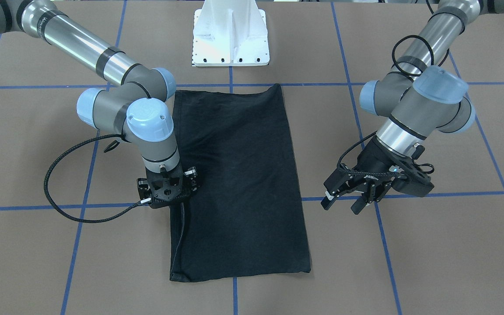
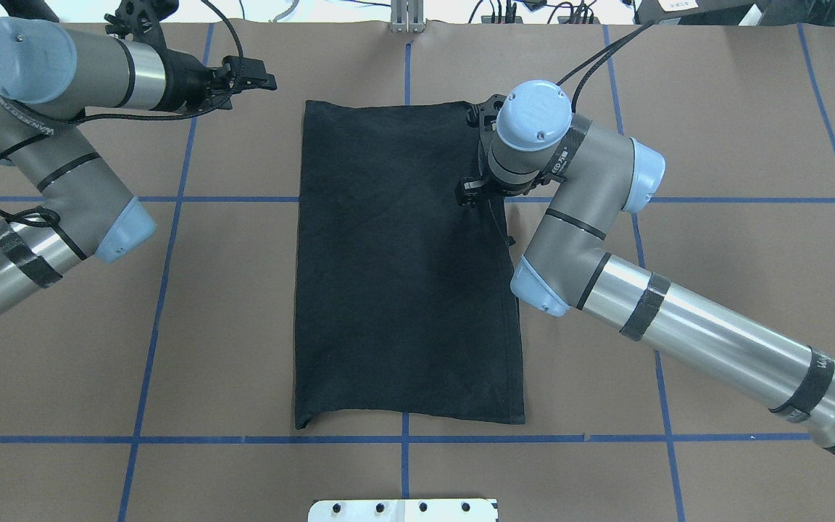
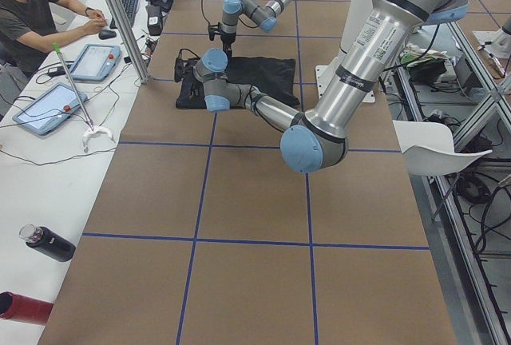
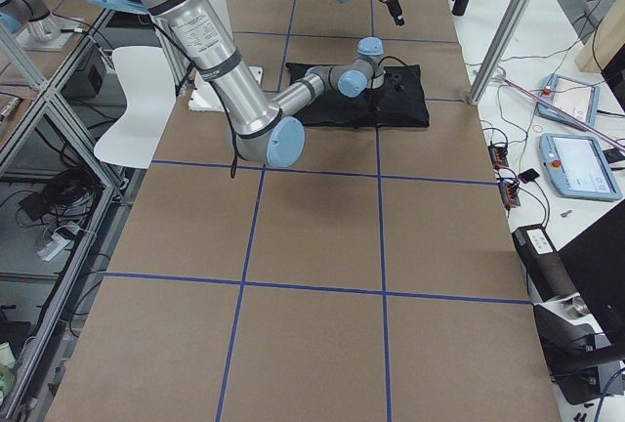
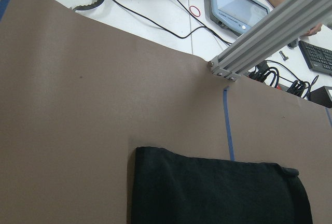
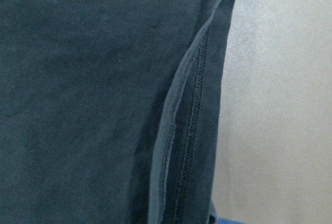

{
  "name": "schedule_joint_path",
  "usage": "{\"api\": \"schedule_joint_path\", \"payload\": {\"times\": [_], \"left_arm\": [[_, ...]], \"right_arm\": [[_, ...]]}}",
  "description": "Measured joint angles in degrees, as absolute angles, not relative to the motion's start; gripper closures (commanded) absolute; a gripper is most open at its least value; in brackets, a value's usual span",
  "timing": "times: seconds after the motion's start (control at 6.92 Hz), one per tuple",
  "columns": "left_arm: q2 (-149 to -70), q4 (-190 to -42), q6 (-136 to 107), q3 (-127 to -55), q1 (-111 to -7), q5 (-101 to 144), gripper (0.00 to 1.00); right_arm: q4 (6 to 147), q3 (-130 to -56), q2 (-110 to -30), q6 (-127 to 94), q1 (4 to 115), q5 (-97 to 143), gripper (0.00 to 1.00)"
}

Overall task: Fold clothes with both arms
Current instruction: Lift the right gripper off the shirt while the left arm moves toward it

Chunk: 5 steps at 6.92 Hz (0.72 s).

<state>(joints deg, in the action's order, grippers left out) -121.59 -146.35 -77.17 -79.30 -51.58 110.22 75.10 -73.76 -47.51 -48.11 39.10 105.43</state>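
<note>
Brown paper-covered table [image 1: 431, 262], marked into large squares by thin blue tape lines [image 2: 243, 199], fills the scene. Two silver-grey tubular robot arms with light blue joint caps reach over it from the robot's side.

The right arm [image 2: 715, 341] bends at the elbow and points its wrist straight down over the cloth. The left arm [image 2: 62, 174] stretches out over the table, just off the cloth's long side on the robot's left.

A black short-sleeved T-shirt [image 1: 239, 175] lies flat in the middle of the table, folded into a long narrow rectangle. Only plain black fabric shows. Its length runs away from the robot. One short end lies just in front of a white metal pedestal base [image 1: 230, 39].

The right arm's small black gripper [image 1: 171, 192] is down at the shirt's long edge on the robot's right side. Its wrist hides the fingers, so I cannot tell whether the jaws are apart or together. That arm's wrist camera is very close to the cloth and shows a stitched hem seam [image 6: 192, 130] running along the edge, with bare brown table beside it.

The left arm's small black gripper [image 1: 341, 206] hangs above bare table, off the shirt's other long side. It is not touching the shirt. Its two fingers are spread apart with nothing between them.
</note>
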Motion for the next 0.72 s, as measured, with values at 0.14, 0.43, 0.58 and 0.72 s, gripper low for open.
{"api": "schedule_joint_path", "payload": {"times": [0.14, 0.43, 0.58, 0.72], "left_arm": [[-121.6, -146.3, -77.2, -79.4, -51.6, 110.2, 0.0], [-121.6, -146.0, -77.2, -79.6, -51.6, 110.2, 0.0], [-121.6, -145.9, -77.2, -79.6, -51.5, 110.1, 0.0], [-121.6, -145.8, -77.2, -79.7, -51.5, 110.1, 0.0]], "right_arm": [[74.9, -72.8, -47.2, -47.9, 39.6, 105.6, 0.01], [74.9, -71.5, -47.4, -46.3, 41.0, 106.1, 0.01], [74.8, -70.9, -47.6, -45.6, 41.5, 106.4, 0.01], [74.8, -70.7, -47.9, -44.8, 42.3, 107.3, 0.01]]}}
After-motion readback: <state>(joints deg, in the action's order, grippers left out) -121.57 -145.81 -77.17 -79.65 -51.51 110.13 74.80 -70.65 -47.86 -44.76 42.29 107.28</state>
